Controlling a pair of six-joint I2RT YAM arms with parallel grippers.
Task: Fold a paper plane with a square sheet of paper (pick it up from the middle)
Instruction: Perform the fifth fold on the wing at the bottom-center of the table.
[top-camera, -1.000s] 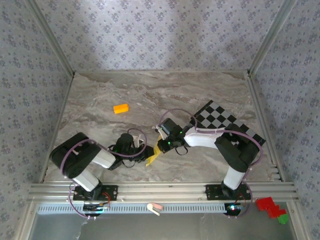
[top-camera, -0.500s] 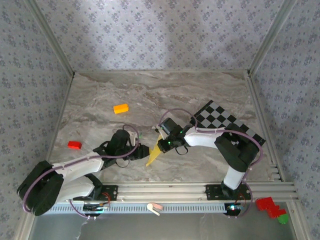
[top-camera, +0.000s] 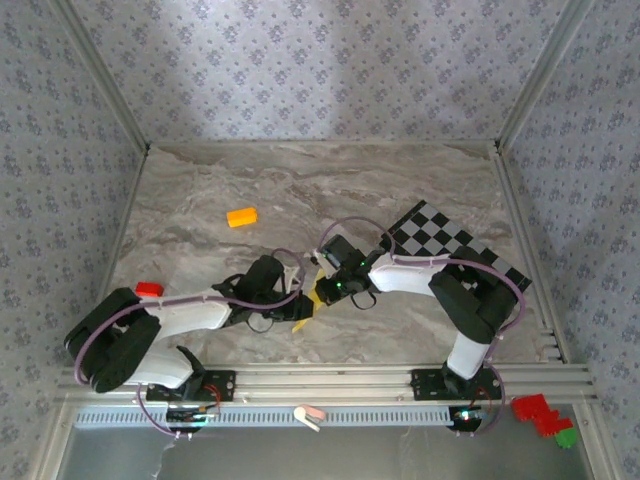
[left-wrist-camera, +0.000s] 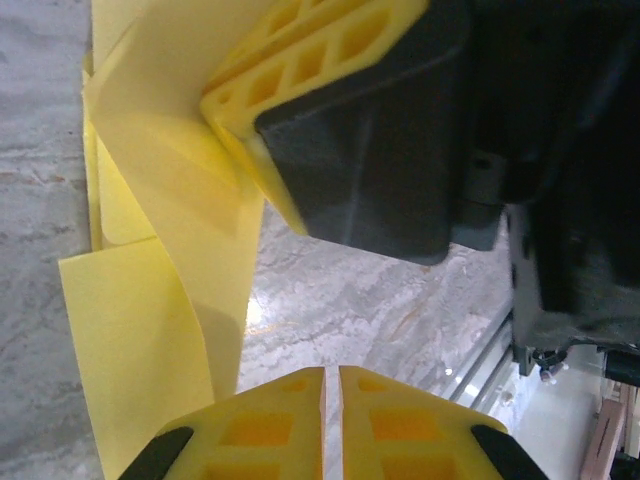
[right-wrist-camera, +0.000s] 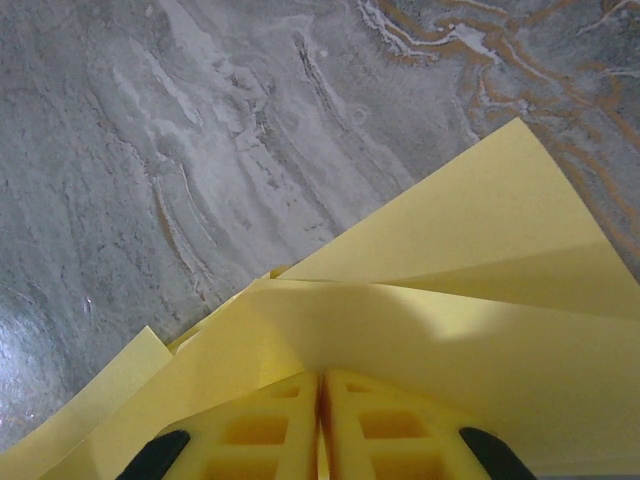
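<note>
Creased yellow sheet of paper pinched in right jaws; left jaws closed alongside

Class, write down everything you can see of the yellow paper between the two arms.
The thin pale-yellow paper sheet is plain and matte, folded into several overlapping layers with crisp creases and pointed corners. It sits over the grey marbled table, near its front middle, held partly raised by the right claw, which is shut on it.

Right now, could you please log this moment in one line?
right hand: shut on folded yellow paper | left hand: shut beside it | orange block: apart on table
</note>
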